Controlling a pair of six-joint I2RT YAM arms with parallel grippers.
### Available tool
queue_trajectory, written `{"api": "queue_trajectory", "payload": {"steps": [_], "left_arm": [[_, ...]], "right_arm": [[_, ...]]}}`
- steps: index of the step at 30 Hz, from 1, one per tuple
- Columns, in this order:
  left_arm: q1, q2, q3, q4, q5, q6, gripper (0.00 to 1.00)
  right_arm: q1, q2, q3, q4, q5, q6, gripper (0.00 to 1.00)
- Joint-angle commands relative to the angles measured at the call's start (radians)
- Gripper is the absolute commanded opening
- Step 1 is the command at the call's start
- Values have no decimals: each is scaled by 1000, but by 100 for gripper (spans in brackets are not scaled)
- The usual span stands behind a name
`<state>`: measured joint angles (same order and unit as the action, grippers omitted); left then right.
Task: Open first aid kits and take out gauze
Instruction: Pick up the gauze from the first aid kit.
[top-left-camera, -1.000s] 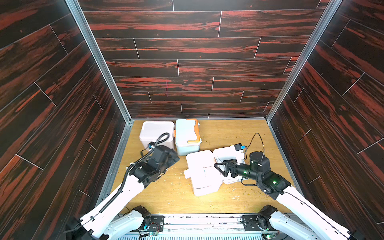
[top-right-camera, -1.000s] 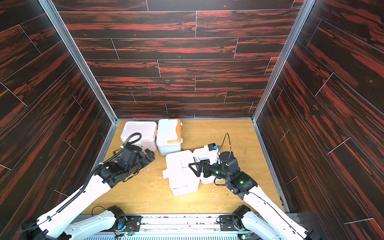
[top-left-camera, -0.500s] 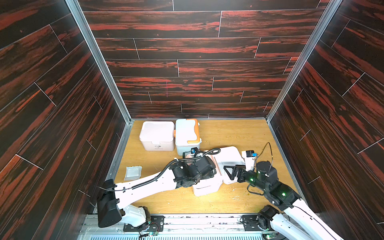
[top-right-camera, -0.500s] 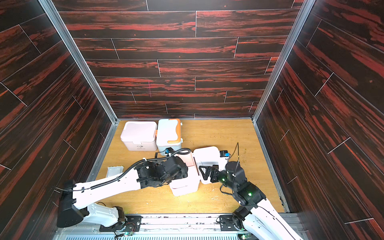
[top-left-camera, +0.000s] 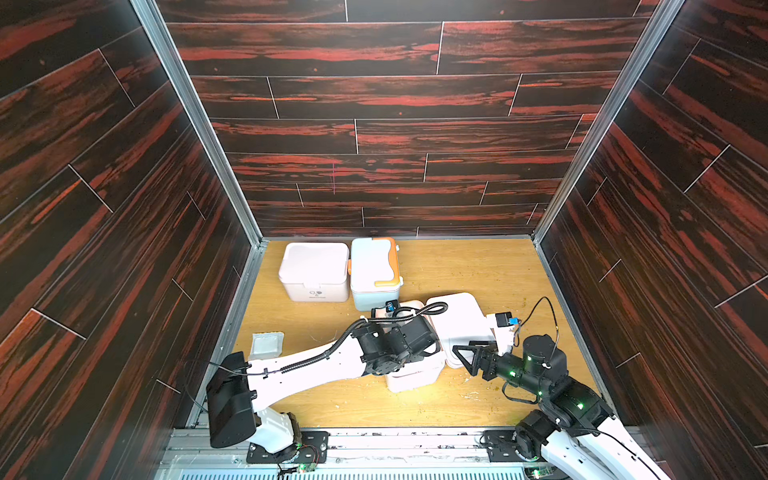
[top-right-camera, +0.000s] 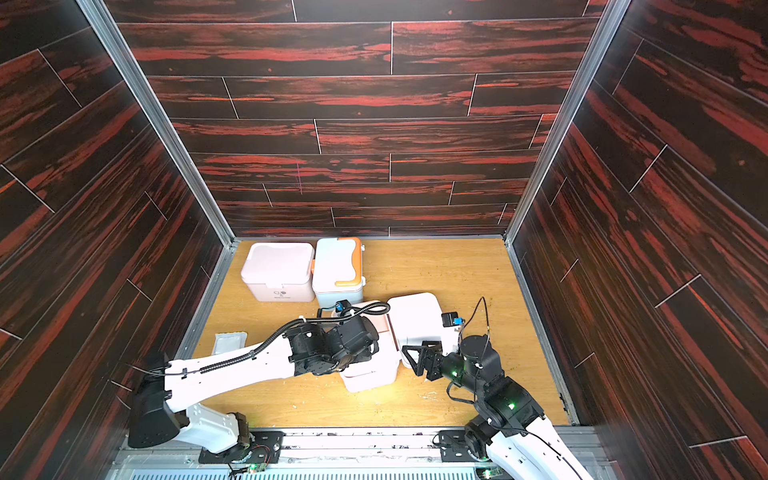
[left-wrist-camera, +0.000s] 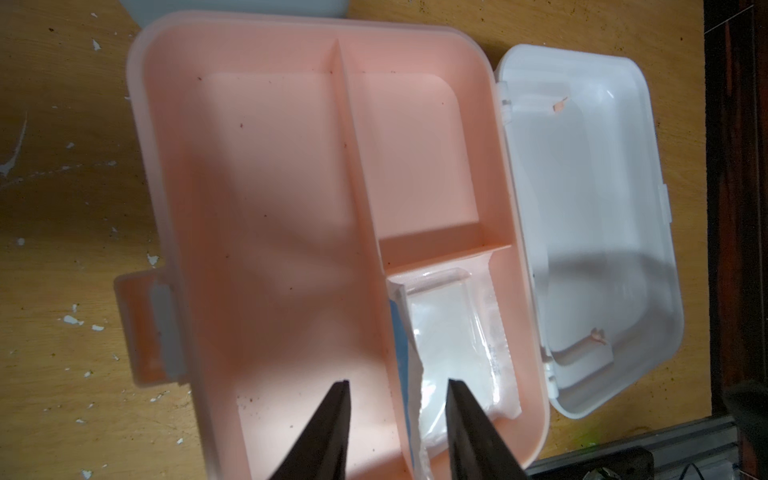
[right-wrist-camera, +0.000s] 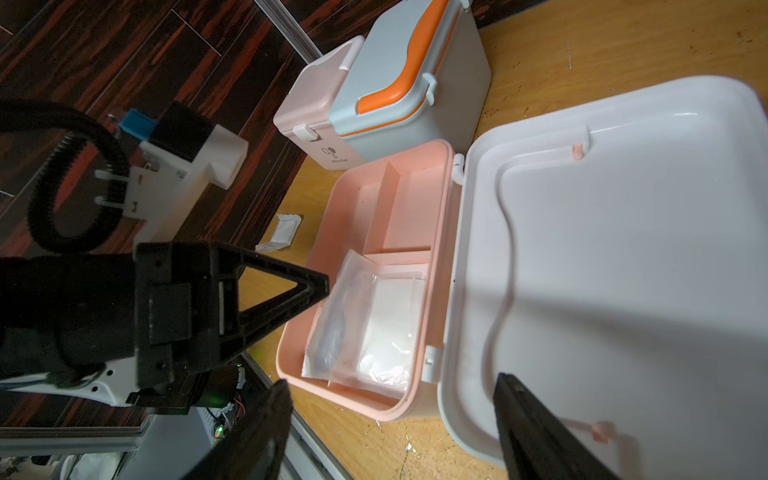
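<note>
One pale pink first aid kit (top-left-camera: 413, 376) stands open mid-table, its white lid (top-left-camera: 461, 328) laid back to the right. A gauze packet (left-wrist-camera: 453, 328) lies in a corner compartment of its pink tray (left-wrist-camera: 270, 187). My left gripper (left-wrist-camera: 399, 372) hangs over that tray, open. One fingertip is above the gauze, the other across the divider. In both top views its wrist hides the jaws. My right gripper (right-wrist-camera: 392, 380) is open and holds nothing, well above the front part of the lid (right-wrist-camera: 623, 249). Another gauze packet (top-left-camera: 266, 345) lies on the table at the left.
Two closed kits stand side by side at the back left: a pinkish-white one (top-left-camera: 313, 270) and a pale blue one with an orange handle (top-left-camera: 374, 268). Dark wood-patterned walls enclose the table on three sides. A metal rail (top-left-camera: 374, 440) runs along the front.
My left arm swung from the table's left side over the open kit, leaving a gauze packet on the table, and its jaws narrowed. My right gripper drew back over the lid toward the front.
</note>
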<state>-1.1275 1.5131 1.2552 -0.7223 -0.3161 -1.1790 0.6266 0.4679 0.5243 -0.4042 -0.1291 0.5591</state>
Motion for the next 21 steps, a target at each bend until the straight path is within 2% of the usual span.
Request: {"api": "queue_trajectory", "payload": {"steps": [1, 4, 13, 17, 19, 21], "left_arm": [[-7, 20, 37, -46, -3, -12, 35], [-7, 41, 50, -49, 3, -10, 23], [-10, 50, 46, -74, -5, -19, 21], [-10, 54, 41, -75, -9, -22, 13], [-11, 57, 41, -73, -6, -22, 10], [-10, 58, 42, -71, -5, -22, 2]], "right_arm": [[3, 19, 3, -10, -31, -20, 80], [2, 31, -2, -3, -40, -21, 80], [1, 44, -12, 19, -61, -18, 81], [4, 55, -10, 25, -67, -18, 81], [3, 59, -9, 31, -72, -18, 84], [2, 64, -7, 34, -76, -19, 93]]}}
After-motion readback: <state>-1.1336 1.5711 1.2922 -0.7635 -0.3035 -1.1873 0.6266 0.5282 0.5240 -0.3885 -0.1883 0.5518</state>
